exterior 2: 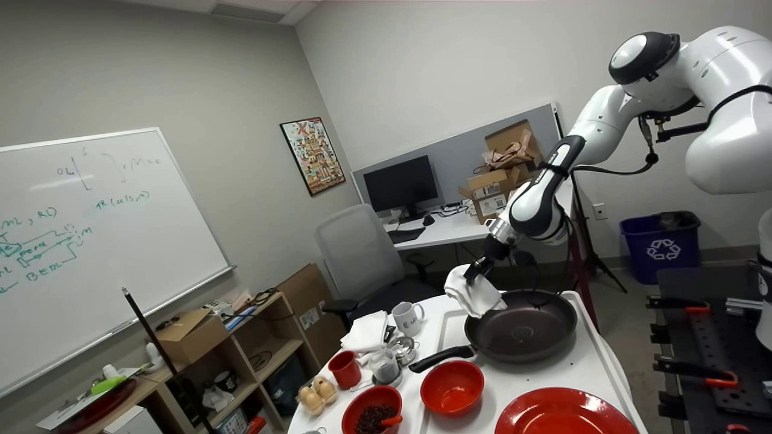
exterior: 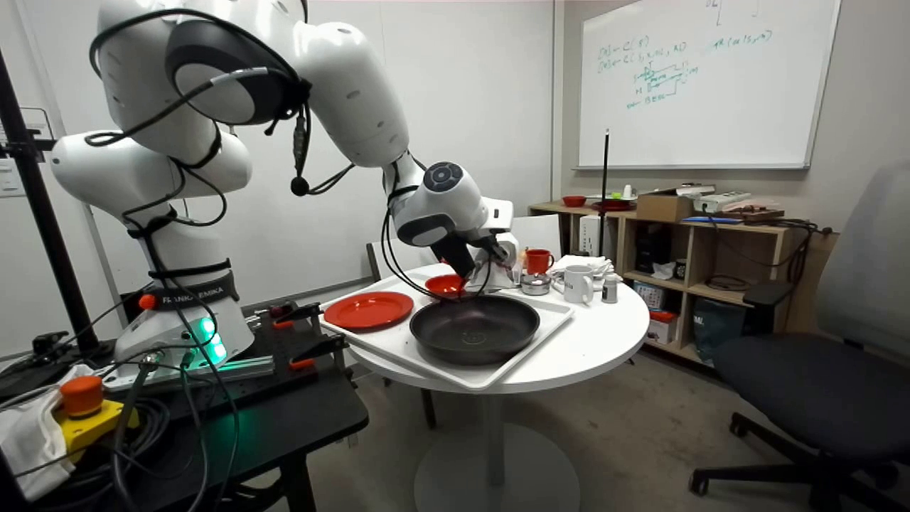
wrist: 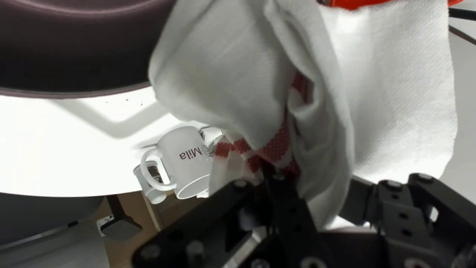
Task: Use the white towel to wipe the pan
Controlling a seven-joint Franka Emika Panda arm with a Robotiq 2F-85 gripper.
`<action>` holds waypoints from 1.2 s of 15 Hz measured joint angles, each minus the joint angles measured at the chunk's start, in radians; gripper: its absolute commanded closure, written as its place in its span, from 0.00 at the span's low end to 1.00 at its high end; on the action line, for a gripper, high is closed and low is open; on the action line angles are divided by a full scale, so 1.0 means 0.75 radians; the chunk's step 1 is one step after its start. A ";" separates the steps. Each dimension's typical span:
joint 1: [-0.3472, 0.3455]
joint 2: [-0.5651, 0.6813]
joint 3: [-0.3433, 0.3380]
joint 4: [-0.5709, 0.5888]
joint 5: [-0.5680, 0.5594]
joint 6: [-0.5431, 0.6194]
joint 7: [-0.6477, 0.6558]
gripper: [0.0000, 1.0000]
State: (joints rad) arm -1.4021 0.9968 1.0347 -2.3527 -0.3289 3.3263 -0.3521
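Observation:
The white towel [exterior 2: 473, 295] hangs bunched from my gripper [exterior 2: 476, 272] in an exterior view. It also fills the middle of the wrist view [wrist: 241, 67], where red checks show on it. The gripper [wrist: 319, 190] is shut on the towel, with cloth between its black fingers. In an exterior view the towel [exterior: 495, 276] is partly behind the arm. The dark pan [exterior: 475, 331] lies on a white tray [exterior: 392, 346]; it shows in an exterior view [exterior 2: 522, 328] and the wrist view [wrist: 70, 48]. The towel hangs over the pan's rim; I cannot tell whether they touch.
A red plate [exterior: 368, 311] and red bowl [exterior 2: 452, 389] stand near the pan. The pan's handle [exterior 2: 443, 358] points toward the table items. A white mug [exterior 2: 409, 319], a folded white cloth [exterior 2: 365, 331], a red mug [exterior 2: 345, 369] and eggs [exterior 2: 316, 395] stand on the table.

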 measured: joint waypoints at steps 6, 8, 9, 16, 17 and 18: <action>0.060 -0.250 -0.156 -0.082 0.064 0.089 0.169 0.97; 0.140 -0.361 -0.246 -0.093 0.118 0.088 0.228 0.97; 0.198 -0.415 -0.303 -0.096 0.149 0.084 0.254 0.97; 0.856 -0.678 -0.900 -0.092 0.324 -0.159 0.400 0.97; 0.955 -0.693 -0.994 -0.089 0.339 -0.218 0.410 0.97; 1.055 -0.701 -1.092 -0.083 0.327 -0.278 0.444 0.97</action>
State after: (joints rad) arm -0.6105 0.4707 0.2157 -2.4153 -0.0838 3.1181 -0.0188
